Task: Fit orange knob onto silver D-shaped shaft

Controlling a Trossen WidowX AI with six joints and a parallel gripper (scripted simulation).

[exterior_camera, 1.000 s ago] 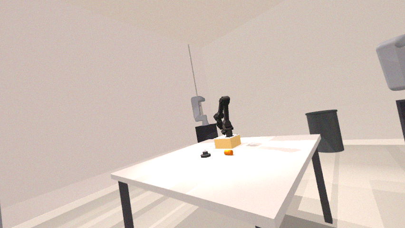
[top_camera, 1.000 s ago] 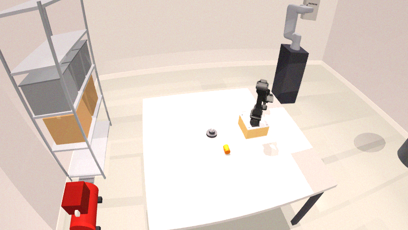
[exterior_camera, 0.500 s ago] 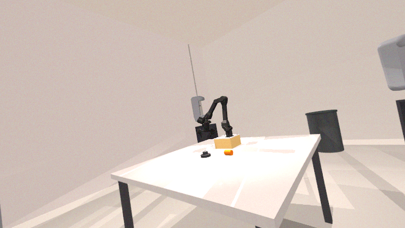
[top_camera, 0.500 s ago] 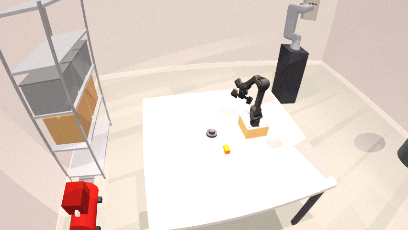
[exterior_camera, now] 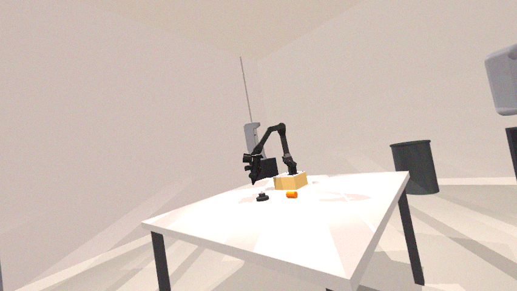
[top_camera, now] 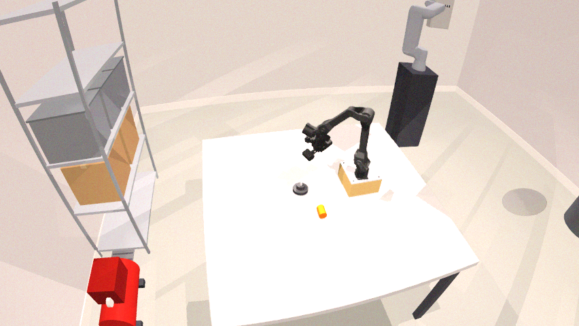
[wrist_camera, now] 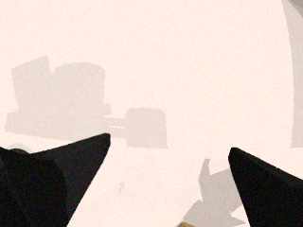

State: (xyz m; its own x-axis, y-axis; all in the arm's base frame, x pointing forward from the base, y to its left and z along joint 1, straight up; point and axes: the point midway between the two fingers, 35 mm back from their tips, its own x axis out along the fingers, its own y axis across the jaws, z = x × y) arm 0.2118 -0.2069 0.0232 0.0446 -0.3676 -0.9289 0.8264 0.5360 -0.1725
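The orange knob (top_camera: 321, 211) (exterior_camera: 291, 194) lies on its side on the white table (top_camera: 251, 250) (exterior_camera: 289, 224); its hole cannot be made out. The dark round pedestal (top_camera: 297, 191) (exterior_camera: 262, 198) stands near it, with the short silver shaft (top_camera: 300, 184) (exterior_camera: 261, 193) pointing up. The shaft's flat side is too small to tell. My gripper (top_camera: 308, 155) (exterior_camera: 253, 182) (wrist_camera: 169, 147) is open and empty, pointing down above the table, behind the pedestal in the top view. Neither the knob nor the shaft can be made out in the wrist view.
The arm's base stands on a tan box (top_camera: 364, 188) (exterior_camera: 286, 182) (wrist_camera: 186, 224), to the right of the pedestal in the top view. Shadows of the arm fall on the table in the wrist view. A shelf rack (top_camera: 101, 159) stands off the table at the left.
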